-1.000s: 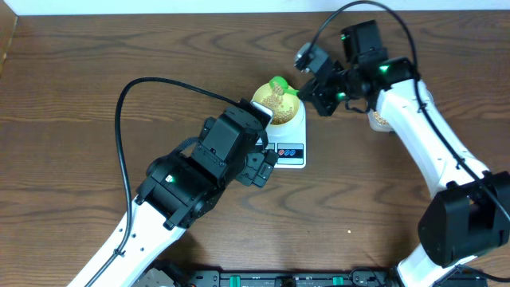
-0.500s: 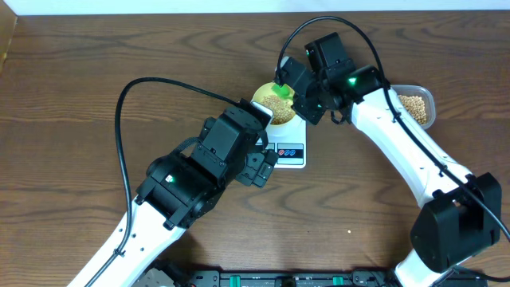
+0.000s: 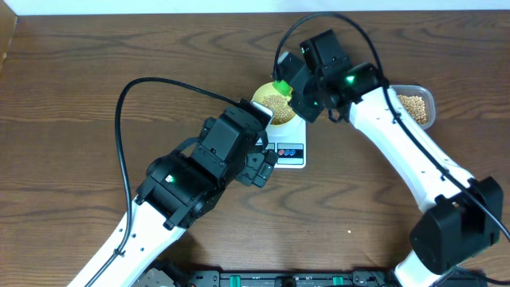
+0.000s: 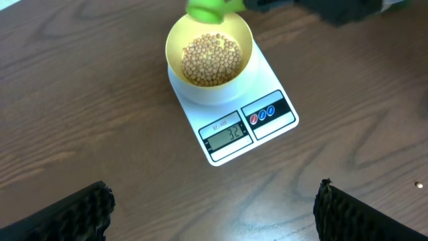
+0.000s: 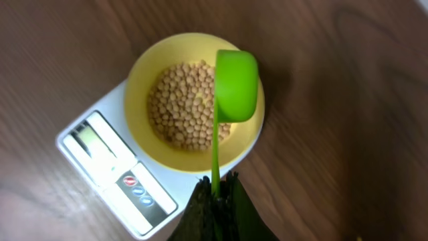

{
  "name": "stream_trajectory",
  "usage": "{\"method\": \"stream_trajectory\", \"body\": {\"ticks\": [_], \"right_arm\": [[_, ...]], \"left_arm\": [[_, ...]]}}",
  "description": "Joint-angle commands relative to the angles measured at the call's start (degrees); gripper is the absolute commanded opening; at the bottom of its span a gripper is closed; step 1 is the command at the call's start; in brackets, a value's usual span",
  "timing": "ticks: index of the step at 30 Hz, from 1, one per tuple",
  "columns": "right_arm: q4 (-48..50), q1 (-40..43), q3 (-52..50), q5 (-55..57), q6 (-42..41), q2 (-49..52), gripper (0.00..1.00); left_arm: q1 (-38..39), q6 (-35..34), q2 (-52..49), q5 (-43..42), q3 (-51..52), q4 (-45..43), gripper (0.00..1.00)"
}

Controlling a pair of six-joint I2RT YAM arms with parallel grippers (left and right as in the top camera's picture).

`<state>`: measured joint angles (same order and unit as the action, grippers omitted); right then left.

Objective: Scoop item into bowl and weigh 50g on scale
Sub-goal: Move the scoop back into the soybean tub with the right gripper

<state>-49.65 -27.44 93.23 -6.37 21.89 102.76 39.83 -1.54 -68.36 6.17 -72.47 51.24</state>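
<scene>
32 on scale (image 4: 231, 155) — right fingers (image 5: 195, 213) pinch scoop (image 5: 235, 84) over bowl (image 5: 137, 80); left fingers (image 4: 73, 217) spread, empty.

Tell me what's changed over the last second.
The right gripper, still holding the green scoop, moved in closer to the bowl, and its arm swung off the tub of beans, which now shows. The bowl, the scale and the left arm stayed put.
</scene>
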Motion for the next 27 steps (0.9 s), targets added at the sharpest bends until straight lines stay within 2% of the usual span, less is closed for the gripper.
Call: {"method": "stream_trajectory", "body": {"ticks": [1, 8, 12, 18, 27], "right_arm": [[-2.2, 1.6, 5.2, 1.8, -7.0, -5.3, 0.01], [-9.3, 8.4, 6.9, 21.8, -22.3, -11.2, 0.01], [-15.6, 15.7, 6.3, 23.3, -29.9, -10.9, 0.01], [-17.5, 23.2, 2.6, 18.6, -31.3, -8.6, 0.01], [-14.8, 26.4, 0.4, 18.0, -31.2, 0.2, 0.01]], "left_arm": [[-0.3, -0.4, 0.3, 0.5, -0.4, 0.2, 0.98], [-0.3, -0.4, 0.3, 0.5, -0.4, 0.2, 0.98], [-0.3, -0.4, 0.3, 0.5, -0.4, 0.2, 0.98], [-0.3, -0.4, 0.3, 0.5, -0.4, 0.2, 0.98], [-0.3, -0.4, 0.3, 0.5, -0.4, 0.2, 0.98]]}}
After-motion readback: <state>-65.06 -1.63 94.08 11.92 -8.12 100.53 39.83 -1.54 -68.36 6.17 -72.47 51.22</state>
